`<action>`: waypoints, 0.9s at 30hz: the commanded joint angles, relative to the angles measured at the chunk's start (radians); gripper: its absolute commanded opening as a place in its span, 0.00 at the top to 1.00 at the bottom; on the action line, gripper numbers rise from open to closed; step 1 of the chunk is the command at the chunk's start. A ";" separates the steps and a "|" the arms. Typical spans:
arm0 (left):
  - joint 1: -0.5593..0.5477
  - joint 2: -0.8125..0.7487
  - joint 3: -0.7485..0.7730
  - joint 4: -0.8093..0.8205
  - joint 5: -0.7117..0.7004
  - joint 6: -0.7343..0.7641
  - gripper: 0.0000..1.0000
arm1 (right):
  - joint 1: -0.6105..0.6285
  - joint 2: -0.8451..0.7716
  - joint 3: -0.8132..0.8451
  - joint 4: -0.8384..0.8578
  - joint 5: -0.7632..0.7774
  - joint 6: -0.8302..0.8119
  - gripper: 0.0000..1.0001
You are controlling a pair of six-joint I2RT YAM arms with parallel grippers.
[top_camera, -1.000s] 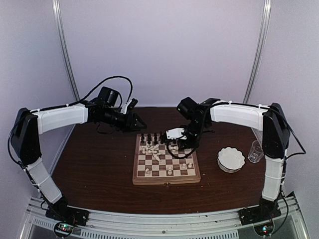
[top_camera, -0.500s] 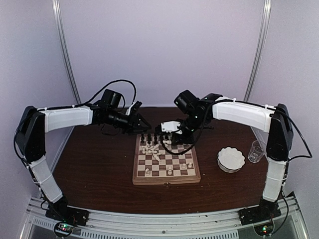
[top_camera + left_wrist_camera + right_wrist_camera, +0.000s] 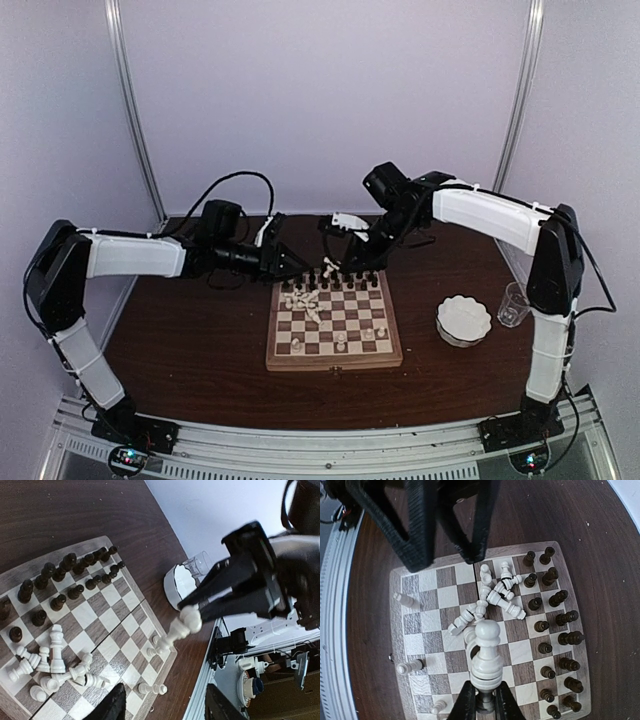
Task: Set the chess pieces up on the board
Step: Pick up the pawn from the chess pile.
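- Top external: your right gripper (image 3: 338,264) hangs over the far edge of the board (image 3: 334,361), clamped on a white piece (image 3: 331,265); your left gripper (image 3: 290,267) is just beside it.
- Left wrist: your left fingers (image 3: 116,707) stand apart, holding nothing; dark pieces (image 3: 75,572) line two rows, and a white heap (image 3: 55,667) lies tumbled near them.
- Right wrist: your right fingers (image 3: 466,702) pinch that piece by its base, above the squares.

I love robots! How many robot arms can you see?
2. The left arm reaches toward the board's far left corner; the right arm holds a white piece above the board. None seem hidden.
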 commanded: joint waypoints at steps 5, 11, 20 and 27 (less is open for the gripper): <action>-0.082 -0.219 -0.298 0.625 -0.243 0.080 0.46 | -0.080 -0.075 0.012 0.054 -0.275 0.283 0.98; -0.113 -0.127 -0.316 0.910 -0.317 -0.050 0.47 | -0.082 -0.173 -0.106 0.170 -0.329 0.394 0.96; -0.175 0.066 -0.304 1.317 -0.404 -0.172 0.47 | -0.083 -0.238 -0.169 0.237 -0.451 0.524 0.95; -0.213 0.116 -0.243 1.370 -0.321 -0.199 0.46 | -0.083 -0.272 -0.195 0.257 -0.441 0.530 0.94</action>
